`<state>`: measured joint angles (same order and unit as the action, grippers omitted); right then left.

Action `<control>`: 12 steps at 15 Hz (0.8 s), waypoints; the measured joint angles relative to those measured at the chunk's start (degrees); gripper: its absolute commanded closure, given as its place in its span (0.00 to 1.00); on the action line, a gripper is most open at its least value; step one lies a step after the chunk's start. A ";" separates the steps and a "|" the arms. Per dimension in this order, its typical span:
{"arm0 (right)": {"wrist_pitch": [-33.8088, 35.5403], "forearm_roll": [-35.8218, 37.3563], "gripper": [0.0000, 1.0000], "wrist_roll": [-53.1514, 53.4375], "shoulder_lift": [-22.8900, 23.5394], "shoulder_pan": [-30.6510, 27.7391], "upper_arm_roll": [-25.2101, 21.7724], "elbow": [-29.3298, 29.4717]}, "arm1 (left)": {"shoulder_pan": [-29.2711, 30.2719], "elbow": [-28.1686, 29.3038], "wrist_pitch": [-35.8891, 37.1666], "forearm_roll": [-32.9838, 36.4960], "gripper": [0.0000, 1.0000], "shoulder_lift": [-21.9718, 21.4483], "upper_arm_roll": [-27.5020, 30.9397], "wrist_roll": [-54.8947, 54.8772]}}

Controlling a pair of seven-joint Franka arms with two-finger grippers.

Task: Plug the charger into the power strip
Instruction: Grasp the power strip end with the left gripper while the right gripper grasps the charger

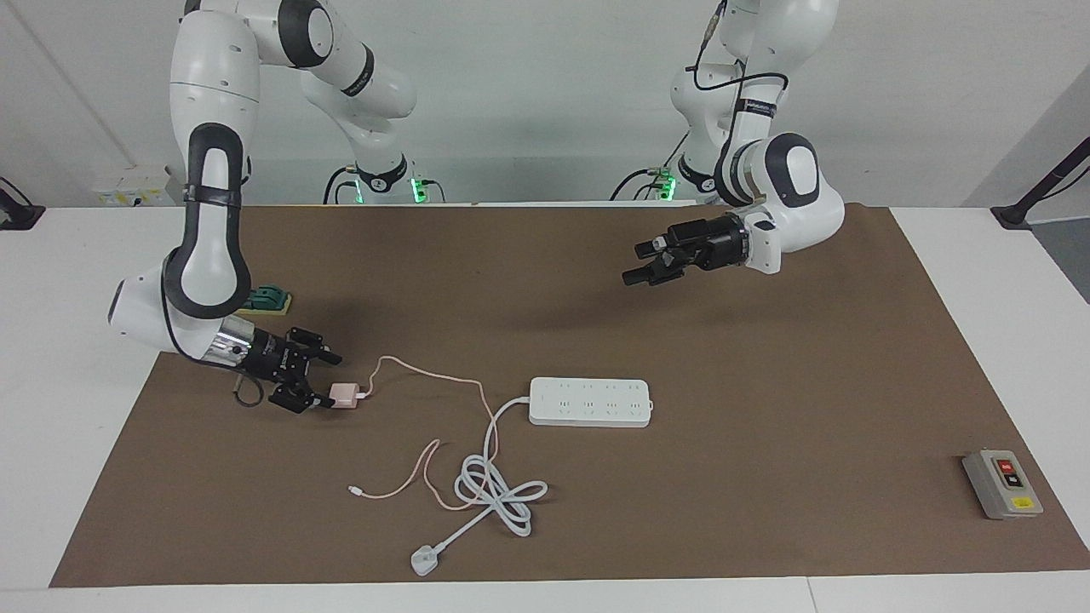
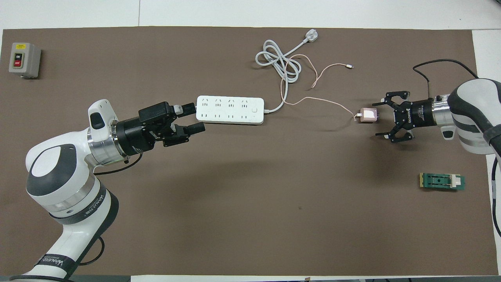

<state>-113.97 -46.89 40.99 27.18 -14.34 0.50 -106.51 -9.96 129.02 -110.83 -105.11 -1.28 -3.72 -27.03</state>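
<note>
Brown mat mostly bare, wide open stretch between power strip and grey switch box at the left arm's end, more free room nearer the robots. Power strip mid-mat, its thick white cord coiled farther from the robots, three-pin plug close to the mat edge. Charger lying on mat toward the right arm's end, thin pink cable trailing to the coil. Right gripper low at mat level, fingers spread wide, charger just at the tips, prong side facing in; contact impossible to confirm. Left gripper raised over bare mat, fingers apart, holding nothing; in overhead view tip overlaps strip's end. Green fixture partly hidden by right arm.
</note>
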 measured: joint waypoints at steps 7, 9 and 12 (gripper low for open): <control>-2.37 -2.61 0.00 -1.67 1.56 1.00 0.03 -0.04 | -2.24 0.42 0.08 -5.37 0.00 2.52 -0.51 -0.14; -2.41 -2.68 0.48 -1.84 1.55 1.01 0.02 -0.06 | -3.70 0.36 0.26 -8.11 0.00 4.44 -0.55 -0.20; -2.50 -3.08 0.98 -2.56 1.48 1.08 0.02 -0.67 | -6.21 -1.93 0.56 -10.37 0.00 8.60 -0.58 -0.82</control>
<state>-116.47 -49.97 38.43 28.66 -13.26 0.52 -107.18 -16.17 127.09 -110.27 -115.49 7.31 -4.30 -27.84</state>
